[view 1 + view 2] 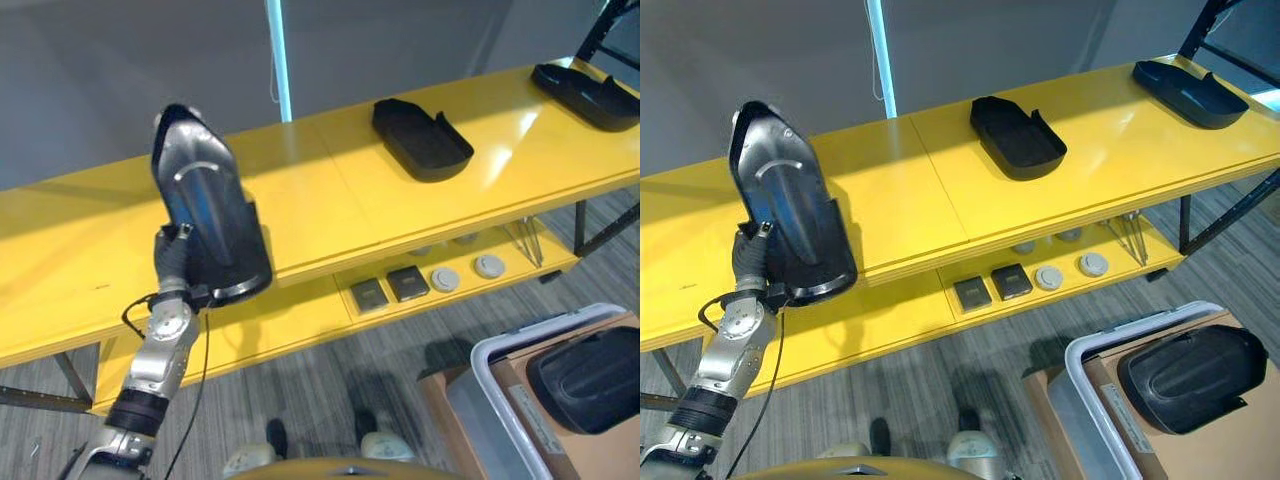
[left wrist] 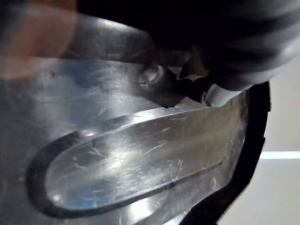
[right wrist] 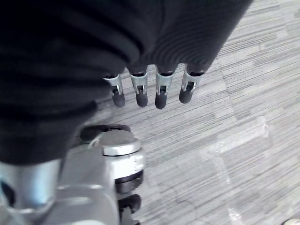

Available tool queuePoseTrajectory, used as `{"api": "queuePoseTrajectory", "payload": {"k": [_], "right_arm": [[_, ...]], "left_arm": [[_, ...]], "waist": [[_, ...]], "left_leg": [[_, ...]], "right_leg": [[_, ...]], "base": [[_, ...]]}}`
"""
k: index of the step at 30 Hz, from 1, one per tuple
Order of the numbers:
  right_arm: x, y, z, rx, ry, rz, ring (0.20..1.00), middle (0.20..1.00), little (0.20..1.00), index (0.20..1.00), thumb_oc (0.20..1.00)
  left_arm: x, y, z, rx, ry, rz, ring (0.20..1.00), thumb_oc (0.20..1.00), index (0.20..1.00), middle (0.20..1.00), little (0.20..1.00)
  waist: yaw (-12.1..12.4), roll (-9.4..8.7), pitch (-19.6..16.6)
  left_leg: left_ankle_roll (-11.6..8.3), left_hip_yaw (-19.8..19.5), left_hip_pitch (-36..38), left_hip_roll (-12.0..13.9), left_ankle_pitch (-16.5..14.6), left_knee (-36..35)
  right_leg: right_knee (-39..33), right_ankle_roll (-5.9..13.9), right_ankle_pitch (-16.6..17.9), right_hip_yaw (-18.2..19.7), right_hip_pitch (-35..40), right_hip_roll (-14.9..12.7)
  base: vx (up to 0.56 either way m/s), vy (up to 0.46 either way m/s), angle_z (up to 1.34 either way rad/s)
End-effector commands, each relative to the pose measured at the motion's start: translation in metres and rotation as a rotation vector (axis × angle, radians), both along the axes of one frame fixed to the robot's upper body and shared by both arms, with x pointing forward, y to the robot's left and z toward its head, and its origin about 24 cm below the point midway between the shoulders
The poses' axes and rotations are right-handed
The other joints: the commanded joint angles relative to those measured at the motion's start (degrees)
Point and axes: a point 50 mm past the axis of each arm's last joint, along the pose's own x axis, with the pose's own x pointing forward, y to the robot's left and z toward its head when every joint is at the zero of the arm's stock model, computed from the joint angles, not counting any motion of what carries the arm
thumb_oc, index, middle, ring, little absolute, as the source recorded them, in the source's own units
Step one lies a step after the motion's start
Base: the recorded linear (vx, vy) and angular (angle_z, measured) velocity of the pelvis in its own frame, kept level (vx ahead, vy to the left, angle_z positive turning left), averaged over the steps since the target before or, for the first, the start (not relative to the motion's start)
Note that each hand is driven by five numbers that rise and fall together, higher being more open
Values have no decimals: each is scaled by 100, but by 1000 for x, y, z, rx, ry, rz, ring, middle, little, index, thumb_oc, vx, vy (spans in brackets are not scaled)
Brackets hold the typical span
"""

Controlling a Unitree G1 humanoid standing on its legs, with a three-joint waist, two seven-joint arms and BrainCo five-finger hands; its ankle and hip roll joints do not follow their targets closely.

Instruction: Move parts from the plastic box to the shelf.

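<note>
My left hand [image 1: 172, 256] holds a large black part [image 1: 205, 215] with a shiny grey inner face upright, in front of the left half of the yellow shelf [image 1: 330, 195]. Its lower end is level with the shelf's front edge. Up close, that glossy inner face [image 2: 131, 159] lies past the hand's dark cover [image 2: 234, 42]. Another black part [image 1: 1190, 378] lies in the clear plastic box [image 1: 1090, 352] on the floor at lower right. My right hand [image 3: 149, 89] hangs over the carpet, fingers straight, holding nothing.
Two more black parts rest on the shelf top: one at the middle [image 1: 420, 137], one at the far right end [image 1: 585, 92]. The lower shelf board carries two small dark square blocks [image 1: 388, 289] and round white discs [image 1: 467, 272]. Grey carpet lies in front.
</note>
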Motion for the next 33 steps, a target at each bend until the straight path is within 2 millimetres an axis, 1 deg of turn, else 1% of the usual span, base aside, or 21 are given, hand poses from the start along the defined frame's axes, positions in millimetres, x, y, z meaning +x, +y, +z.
{"api": "queuePoseTrajectory", "payload": {"k": [1, 2, 4, 7, 8, 9, 10, 12, 13, 14, 15, 17, 18, 22, 23, 25, 28, 29, 31, 32, 33], "right_arm": [[1, 8, -2, 20, 23, 19, 1000, 1000, 1000, 1000, 1000], [12, 3, 1, 18, -6, 70, 1000, 1000, 1000, 1000, 1000], [20, 0, 3, 10, -28, 88, 1000, 1000, 1000, 1000, 1000], [31, -6, 6, -13, -58, 84, 1000, 1000, 1000, 1000, 1000], [44, -11, 10, -33, -93, 77, 1000, 1000, 1000, 1000, 1000], [45, -12, 11, -34, -95, 77, 1000, 1000, 1000, 1000, 1000], [61, -15, 16, -40, -139, 80, 1000, 1000, 1000, 1000, 1000], [64, -15, 16, -39, -148, 80, 1000, 1000, 1000, 1000, 1000], [70, -15, 18, -38, -165, 80, 1000, 1000, 1000, 1000, 1000], [78, -14, 20, -36, -190, 83, 1000, 1000, 1000, 1000, 1000], [84, -15, 23, -46, -198, 100, 1000, 1000, 1000, 1000, 1000], [86, -16, 24, -51, -197, 114, 1000, 1000, 1000, 1000, 1000], [93, -17, 27, -51, -220, 143, 1000, 1000, 1000, 1000, 1000], [101, -15, 29, -38, -253, 131, 1000, 1000, 1000, 1000, 1000], [103, -16, 31, -39, -261, 136, 1000, 1000, 1000, 1000, 1000], [105, -15, 31, -37, -266, 137, 1000, 1000, 1000, 1000, 1000], [109, -14, 32, -35, -281, 130, 1000, 1000, 1000, 1000, 1000], [110, -14, 33, -32, -289, 126, 1000, 1000, 1000, 1000, 1000], [114, -11, 33, -24, -302, 119, 1000, 1000, 1000, 1000, 1000], [116, -10, 33, -20, -312, 113, 1000, 1000, 1000, 1000, 1000], [117, -10, 34, -16, -317, 110, 1000, 1000, 1000, 1000, 1000]], "left_arm": [[26, 3, 59, -46, -251, 107, 200, 200, 200, 200, 200], [39, 8, 73, -74, -289, 130, 200, 200, 200, 200, 200], [47, 11, 81, -86, -290, 127, 200, 200, 200, 200, 200], [58, 16, 90, -94, -276, 123, 200, 200, 200, 200, 200], [69, 18, 92, -145, -214, 74, 200, 200, 200, 200, 200], [70, 18, 92, -150, -210, 70, 200, 200, 200, 200, 200], [79, 20, 94, -155, -145, 18, 200, 200, 200, 200, 200], [81, 21, 95, -166, -136, 15, 200, 200, 200, 200, 200], [85, 27, 92, -159, -96, 30, 200, 200, 200, 200, 200], [90, 37, 92, -159, -39, 40, 200, 200, 200, 200, 200], [93, 49, 95, -116, 8, 59, 200, 200, 200, 200, 200], [94, 52, 97, -102, 26, 61, 200, 200, 200, 200, 200], [97, 66, 109, -30, 68, 100, 200, 200, 200, 200, 200], [99, 81, 127, 17, 100, 132, 200, 200, 200, 200, 200], [98, 89, 134, 45, 120, 152, 200, 200, 200, 200, 200], [98, 91, 138, 41, 119, 165, 200, 200, 200, 200, 200], [96, 99, 145, 12, 120, 228, 200, 200, 200, 200, 200], [96, 103, 145, 12, 126, 247, 297, 297, 297, 297, 297], [97, 103, 142, 16, 150, 249, 683, 683, 683, 683, 683], [97, 102, 142, 7, 144, 259, 1000, 1000, 1000, 1000, 1000], [97, 102, 142, -5, 140, 282, 1000, 1000, 1000, 1000, 1000]], "waist": [[-83, -134, -63], [-172, -108, 116], [-221, -90, 244], [-280, -75, 398], [-322, -58, 544], [-323, -58, 555], [-340, -26, 726], [-343, -22, 764], [-360, 3, 835], [-389, 27, 930], [-423, 51, 1008], [-434, 51, 1036], [-474, 71, 1153], [-514, 66, 1300], [-537, 67, 1368], [-535, 60, 1398], [-539, 37, 1470], [-546, 28, 1488], [-542, 3, 1516], [-540, -9, 1522], [-537, -10, 1518]], "left_leg": [[-22, 7, -363, 81, -340, 16], [-33, 13, -509, 72, -291, -20], [-39, 27, -617, 78, -268, -23], [-55, 60, -725, 70, -223, -23], [-59, 99, -829, 47, -181, -23], [-59, 101, -836, 46, -178, -23], [-49, 112, -976, 0, -141, -23], [-47, 115, -998, -8, -134, -23], [-36, 134, -1054, -35, -125, -23], [-27, 154, -1122, -58, -92, -23], [-30, 179, -1177, -51, -63, -22], [-33, 190, -1193, -47, -54, -20], [-41, 225, -1287, -32, -19, -23], [-58, 261, -1380, 9, 9, -23], [-75, 281, -1413, 35, 22, -23], [-81, 285, -1430, 44, 31, -23], [-82, 285, -1459, 72, 25, -23], [-85, 283, -1463, 86, 23, -23], [-82, 269, -1459, 104, 19, -23], [-81, 259, -1460, 112, 13, -23], [-81, 254, -1454, 117, 8, -23]], "right_leg": [[31, -74, -452, -62, -70, 74], [36, -76, -427, 10, -268, 84], [69, -88, -450, 50, -342, 94], [56, -101, -438, 67, -412, 111], [44, -117, -418, 108, -507, 138], [44, -117, -415, 112, -516, 140], [32, -132, -380, 153, -650, 172], [32, -137, -368, 157, -678, 182], [23, -137, -355, 165, -728, 193], [27, -141, -326, 177, -805, 207], [35, -147, -310, 191, -877, 210], [40, -149, -301, 196, -903, 210], [40, -163, -273, 226, -1009, 224], [38, -171, -245, 243, -1131, 242], [43, -171, -234, 242, -1188, 247], [47, -177, -227, 238, -1213, 250], [54, -174, -228, 226, -1267, 256], [59, -176, -230, 229, -1276, 263], [76, -189, -234, 230, -1287, 270], [78, -189, -235, 228, -1295, 271], [80, -193, -235, 225, -1292, 271]], "base": [[-141, 53, -19], [-176, 49, -23], [-152, 33, -17], [-74, 22, -5], [-78, 28, -10], [-156, 35, -21], [-106, 15, -19], [-70, 13, -11], [-39, 28, -7], [-42, 56, -9], [-20, 58, -7], [-25, 36, -6], [-62, 23, -6], [-36, 4, -7], [-28, -1, -3], [0, 0, 0], [-4, -23, 2], [4, -40, 6], [6, -44, 3], [2, -39, 3], [6, -31, 4]]}}
